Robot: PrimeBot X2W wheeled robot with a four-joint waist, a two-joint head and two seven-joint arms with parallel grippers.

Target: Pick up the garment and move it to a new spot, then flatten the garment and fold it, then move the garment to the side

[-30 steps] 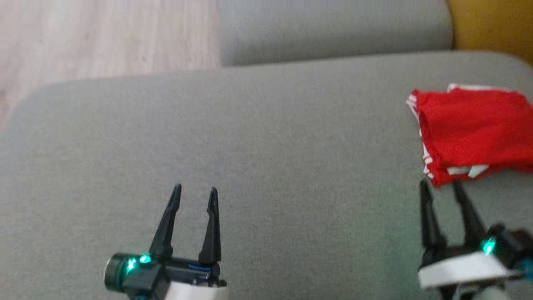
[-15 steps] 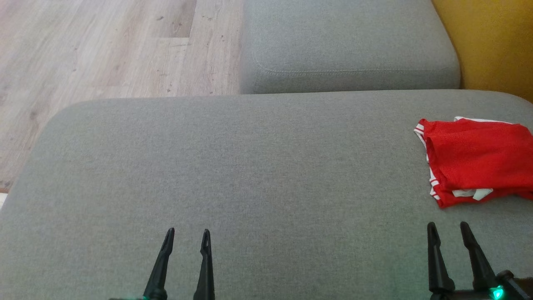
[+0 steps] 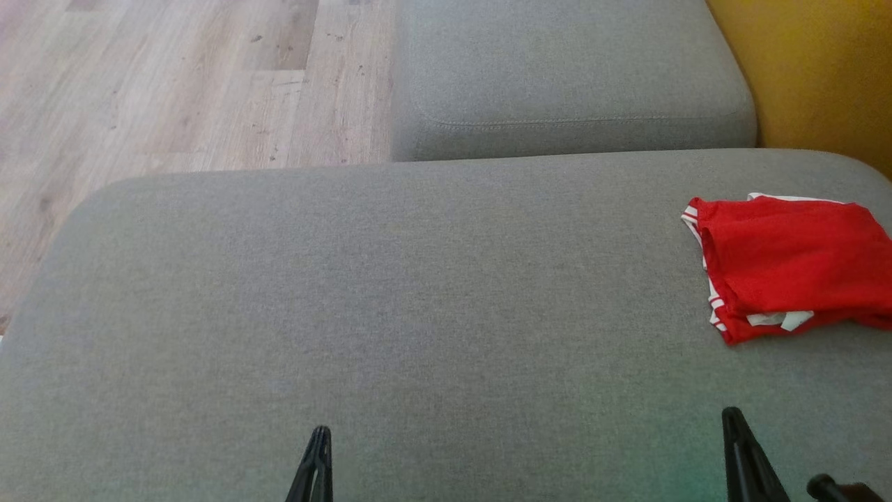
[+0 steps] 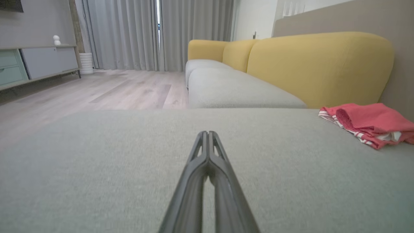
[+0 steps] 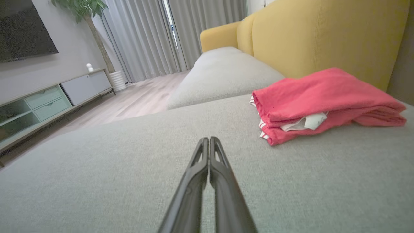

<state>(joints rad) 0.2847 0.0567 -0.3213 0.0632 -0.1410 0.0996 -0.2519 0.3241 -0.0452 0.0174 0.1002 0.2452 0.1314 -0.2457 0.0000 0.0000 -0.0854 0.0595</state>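
Red cloth with white striped trim is what I look for first: in the head view the garment [image 3: 787, 268] lies folded into a compact stack at the far right of the grey sofa seat [image 3: 418, 293], close to the yellow backrest [image 3: 815, 70], and its right end is cut off by the edge of the picture. My left gripper [image 3: 318, 434] and right gripper [image 3: 730, 417] sit at the bottom, each showing as a single dark point, both well apart from the cloth and holding nothing. From here the stack is wider than it is deep, so I judge its long axis to run across the seat toward the backrest, with the striped edge facing left toward the middle of the seat.

Left wrist view: the left gripper [image 4: 207, 132] has its fingers pressed together, empty, low over bare seat. The garment [image 4: 368, 121] is off to the right, with a rolled fold at its near end.

Right wrist view: the right gripper [image 5: 209, 139] is pinched closed as well, gripping nothing. The garment [image 5: 323, 100] lies just ahead and right, layers stacked, a white label poking out of the near edge.

My judgement is that the move, flattening, fold and shift to the side are all done, and nothing is left for me but to park the arms
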